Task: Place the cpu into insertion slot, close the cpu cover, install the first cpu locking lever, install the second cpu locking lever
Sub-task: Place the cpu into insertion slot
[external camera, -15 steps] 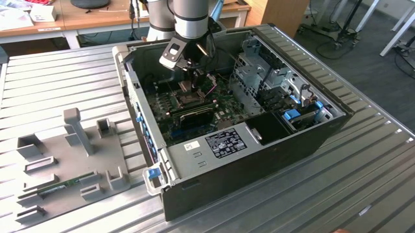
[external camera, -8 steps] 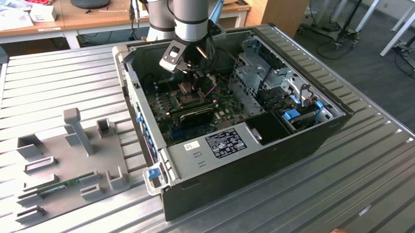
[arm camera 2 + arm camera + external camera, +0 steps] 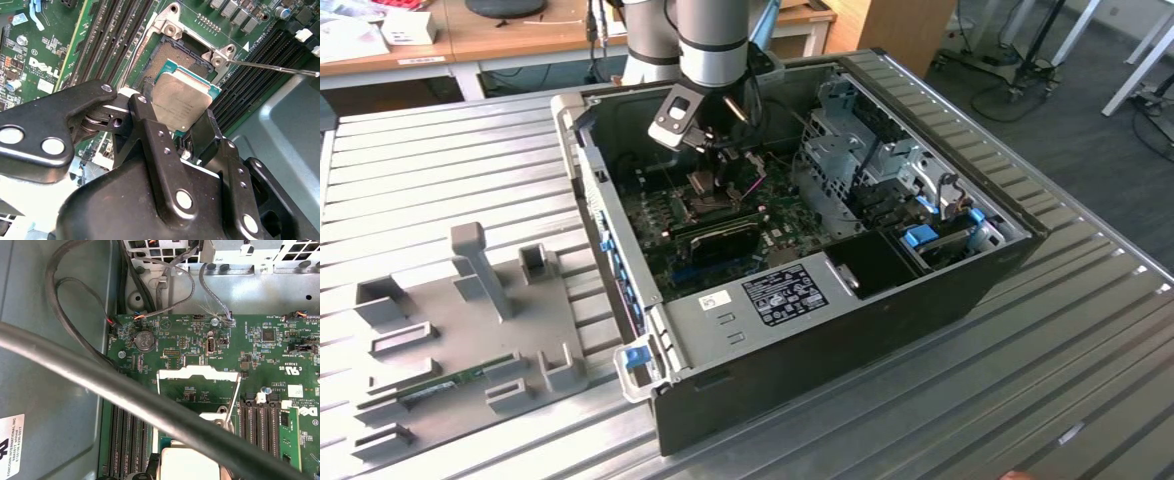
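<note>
The work is at its first step, and none of the four steps is finished as far as I can judge. The end effector (image 3: 176, 122) is closed on the cpu (image 3: 182, 100), with one finger on each of two opposite edges, and nothing else is in its grip. The cpu hangs a little tilted over the near part of the insertion slot (image 3: 175, 55), which is open and has no chip in it; I cannot tell if a corner already touches the socket. In the first wrist view the cpu cover (image 3: 197, 372) stands lifted on the far side of the socket, so it is not yet closed. A thin locking lever (image 3: 275, 67) sticks out free beside the socket, so the levers are not yet installed. Around the socket are the long black memory slots (image 3: 117, 30) on both sides. A thick grey cable (image 3: 125, 390) crosses the first wrist view in front of the board. In the exterior view the arm reaches down into the open computer case (image 3: 881, 290), which lies on a slatted metal surface (image 3: 454, 150), near a grey fixture tray (image 3: 454, 340).
</note>
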Robot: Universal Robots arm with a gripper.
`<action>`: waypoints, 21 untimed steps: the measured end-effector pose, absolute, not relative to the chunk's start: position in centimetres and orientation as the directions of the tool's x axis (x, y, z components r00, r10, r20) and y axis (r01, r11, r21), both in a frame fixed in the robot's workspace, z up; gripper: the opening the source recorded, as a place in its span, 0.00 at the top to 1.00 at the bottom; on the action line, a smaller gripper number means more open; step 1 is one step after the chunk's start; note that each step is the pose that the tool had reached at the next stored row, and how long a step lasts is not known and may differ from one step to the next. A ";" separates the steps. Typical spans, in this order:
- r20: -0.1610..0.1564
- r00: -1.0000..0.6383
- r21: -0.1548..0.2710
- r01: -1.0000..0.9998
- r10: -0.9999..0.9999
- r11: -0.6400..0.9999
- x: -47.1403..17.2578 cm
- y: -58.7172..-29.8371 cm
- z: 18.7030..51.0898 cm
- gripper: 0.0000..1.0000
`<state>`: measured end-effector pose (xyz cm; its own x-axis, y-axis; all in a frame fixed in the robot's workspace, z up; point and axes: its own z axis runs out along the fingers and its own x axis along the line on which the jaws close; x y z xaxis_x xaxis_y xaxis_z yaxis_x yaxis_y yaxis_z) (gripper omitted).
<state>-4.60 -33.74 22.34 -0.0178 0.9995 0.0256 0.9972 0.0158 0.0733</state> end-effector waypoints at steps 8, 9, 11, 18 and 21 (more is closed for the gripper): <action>0.026 -0.018 0.069 0.997 1.000 0.016 -4.6 -33.7 22.3 0.46; 0.026 -0.017 0.069 0.997 1.000 0.016 -4.6 -33.7 22.3 0.46; 0.026 -0.018 0.069 0.997 1.000 0.016 -4.6 -33.7 22.3 0.46; 0.026 -0.017 0.069 0.998 1.000 0.016 -4.6 -33.8 22.0 0.46; 0.026 -0.018 0.069 0.998 1.000 0.016 -4.6 -33.8 21.5 0.46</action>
